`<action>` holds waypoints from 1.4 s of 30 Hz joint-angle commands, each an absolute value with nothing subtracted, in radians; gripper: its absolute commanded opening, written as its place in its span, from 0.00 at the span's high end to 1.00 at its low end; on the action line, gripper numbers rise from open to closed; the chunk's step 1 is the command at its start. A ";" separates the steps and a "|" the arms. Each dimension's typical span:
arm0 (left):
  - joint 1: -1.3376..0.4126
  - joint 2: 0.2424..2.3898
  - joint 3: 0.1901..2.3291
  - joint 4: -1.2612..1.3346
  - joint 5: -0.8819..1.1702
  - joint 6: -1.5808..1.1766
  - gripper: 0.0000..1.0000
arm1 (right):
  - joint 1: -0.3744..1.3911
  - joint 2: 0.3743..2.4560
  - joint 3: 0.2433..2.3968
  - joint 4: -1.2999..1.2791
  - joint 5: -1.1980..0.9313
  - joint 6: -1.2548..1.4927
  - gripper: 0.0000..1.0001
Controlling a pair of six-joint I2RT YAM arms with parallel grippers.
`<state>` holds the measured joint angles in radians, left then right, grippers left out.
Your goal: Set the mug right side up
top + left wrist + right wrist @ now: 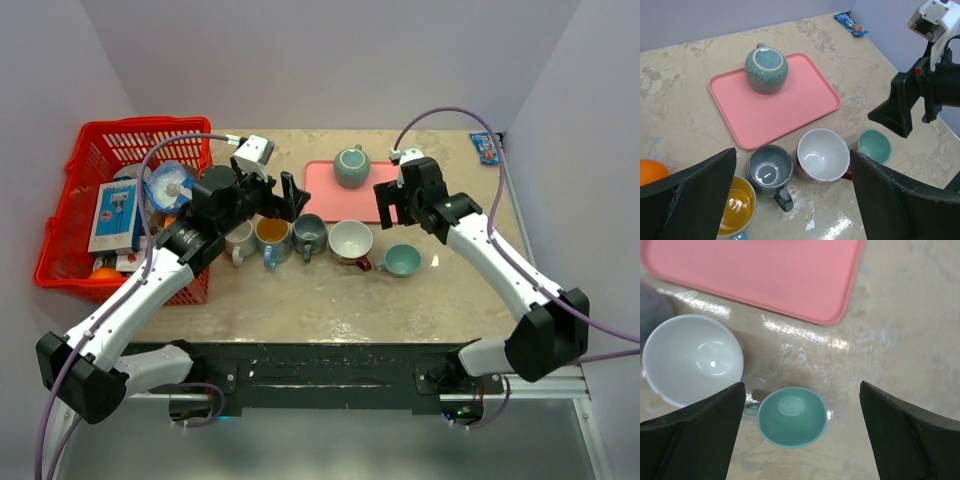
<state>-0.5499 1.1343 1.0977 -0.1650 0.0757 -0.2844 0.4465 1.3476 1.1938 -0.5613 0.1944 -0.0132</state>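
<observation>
Since the mug (766,70) is sitting upside down, with its flat bottom facing up, the job is not yet starting to happen. It is resting on the pink tray (785,112), near the middle of the far edge of the bench (330,300). Its handle is pointing toward the far edge.

Both arms are hanging above the bench. The left jaws are standing wide apart and holding nothing, over the row of cups by the near side of the tray. The right jaws are also standing apart and holding nothing, over the teal cup (791,417) close to the right end of the tray.

I am thinking the next move is reaching for the mug, and either arm is looking close enough. The mug is round and shiny, so it is likely going to be slippery. Coming in from the side and squeezing across its fat middle is looking safer than pinching from the top. The jaws should be staying away from the handle.

After that comes lifting it off the tray, rolling the wrist half way round, and setting it down softly on its bottom.

The white cup (823,154) and the grey cup (770,166) are standing just beside the tray's near side, so swinging low there is risking a bump. The other arm should be keeping out of the way.
</observation>
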 commanded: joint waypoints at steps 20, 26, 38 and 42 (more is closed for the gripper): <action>-0.545 1.236 1.146 -0.166 0.091 -0.318 0.01 | 0.265 1.313 0.824 -0.565 0.275 0.962 0.20; -0.545 1.249 1.146 -0.176 0.081 -0.311 0.01 | 0.264 1.414 0.856 -0.483 0.239 0.907 0.20; -0.545 1.253 1.137 -0.179 0.037 -0.295 0.01 | 0.264 1.528 0.940 -0.174 0.152 0.497 0.19; -0.543 1.259 1.137 -0.179 0.034 -0.291 0.01 | 0.265 1.526 0.942 -0.141 0.081 0.457 0.20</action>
